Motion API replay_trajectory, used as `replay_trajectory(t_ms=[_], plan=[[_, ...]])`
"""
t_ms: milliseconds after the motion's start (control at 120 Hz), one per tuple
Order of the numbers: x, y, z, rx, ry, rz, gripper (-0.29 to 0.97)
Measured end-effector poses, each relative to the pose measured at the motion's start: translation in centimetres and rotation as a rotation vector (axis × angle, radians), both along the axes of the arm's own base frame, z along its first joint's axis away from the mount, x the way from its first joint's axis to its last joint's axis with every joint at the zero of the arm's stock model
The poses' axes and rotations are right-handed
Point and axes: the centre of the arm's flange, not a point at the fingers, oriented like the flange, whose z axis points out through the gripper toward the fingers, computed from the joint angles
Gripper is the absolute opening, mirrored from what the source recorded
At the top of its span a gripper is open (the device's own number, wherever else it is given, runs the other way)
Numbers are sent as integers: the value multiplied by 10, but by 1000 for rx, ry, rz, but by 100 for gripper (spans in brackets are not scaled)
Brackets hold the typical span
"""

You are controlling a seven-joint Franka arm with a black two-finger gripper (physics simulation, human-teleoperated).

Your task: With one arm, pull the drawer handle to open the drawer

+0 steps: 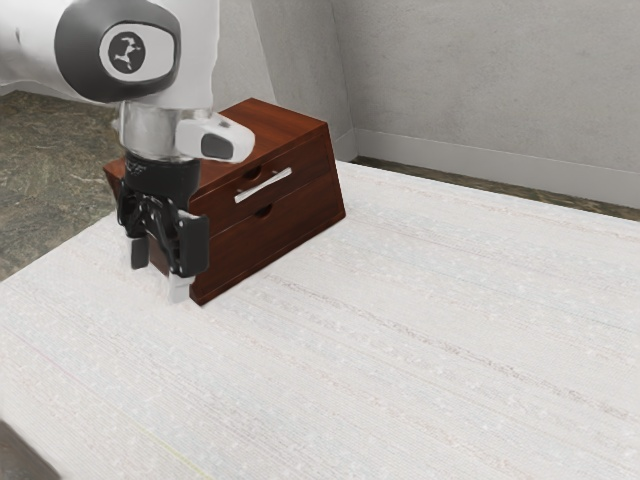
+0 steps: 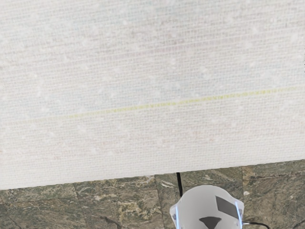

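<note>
Pale grey walls (image 1: 480, 70) with a light skirting board (image 1: 500, 158) close off the far side of the scene, and a mottled grey-brown stone floor (image 1: 50, 170) lies at the exterior view's left. Across most of that view runs a wide white table with a fine woven texture (image 1: 430, 340). On it, toward the upper left of the exterior view, stands a small reddish-brown wooden cabinet with a sloping front (image 1: 270, 118). Its front carries two drawers, one above the other. The upper drawer (image 1: 300, 172) has a slim silver bar handle (image 1: 263, 185) set at a slant across its face, and the lower drawer (image 1: 295, 225) has a dark recessed grip (image 1: 264, 211). Both drawer fronts sit flush with the cabinet's face (no gap shows around either).

The white Franka arm (image 1: 120, 50) enters from the upper left. Its black two-finger gripper (image 1: 160, 277) hangs low over the table, in front of the cabinet's end nearest the exterior view's left. Its fingers stand apart with nothing between them, so the hand is released. The gripper is apart from the silver bar handle, which lies up and to the exterior view's right of it. Whether it touches the cabinet I cannot tell.

In the wrist view the table (image 2: 143, 57) lies beneath the hand, with a faint yellow-green line (image 2: 167, 104) across its surface. Past the table's edge are the stone floor (image 2: 86, 205) and the arm's rounded white base (image 2: 207, 212), with a thin black cable (image 2: 179, 183) beside it.
</note>
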Motion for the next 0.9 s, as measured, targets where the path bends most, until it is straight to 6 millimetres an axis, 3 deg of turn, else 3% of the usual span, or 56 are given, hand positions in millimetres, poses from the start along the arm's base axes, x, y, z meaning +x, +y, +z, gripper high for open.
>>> replay_trajectory(t_ms=[92, 258, 308, 400, 450, 500, 625, 733, 900], plan=[[22, -3, 6, -20, -152, -81, 68], [39, -6, 27, 30, -316, -200, 68], [65, -6, 24, 55, -342, -214, 68], [137, -5, 4, 111, -391, -232, 68], [161, 7, -8, 131, -406, -229, 68], [173, 16, -15, 141, -417, -231, 68], [210, 43, -56, 172, -411, -229, 68], [231, 53, -80, 208, -413, -241, 67], [237, 67, -91, 330, -373, -240, 57]])
